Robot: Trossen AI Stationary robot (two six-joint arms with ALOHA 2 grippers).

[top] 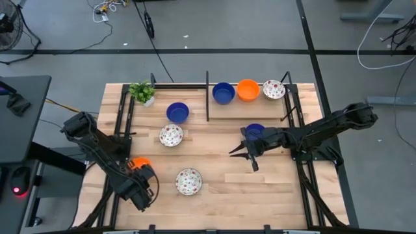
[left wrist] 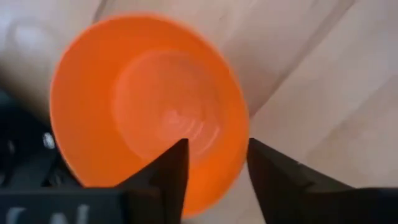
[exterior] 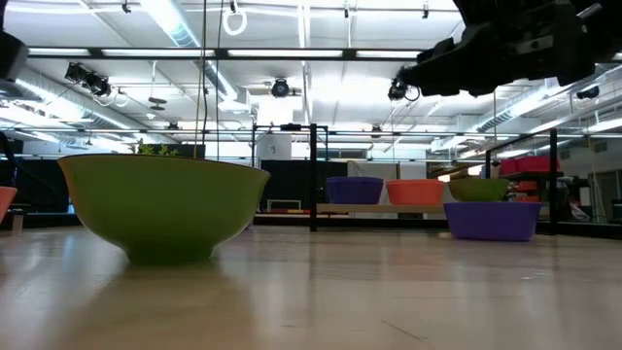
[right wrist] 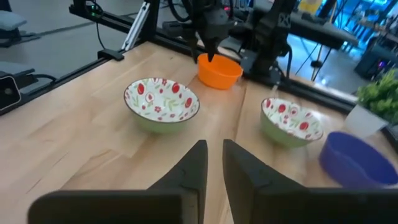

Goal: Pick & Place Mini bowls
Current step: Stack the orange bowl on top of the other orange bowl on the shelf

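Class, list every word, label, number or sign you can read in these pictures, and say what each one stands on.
None can be read.
The mini bowls carry only a red floral pattern, no lettering.
Light marks on the dark arm frame in the right wrist view are too blurred to read.

Eight mini bowls sit upright on the wooden table: blue (top: 223, 93), orange (top: 247, 90) and floral (top: 273, 90) in a back row, blue (top: 177, 112), floral (top: 171, 135), floral (top: 188, 181), orange (top: 138, 163) at left, blue (top: 255, 130) mid-right.
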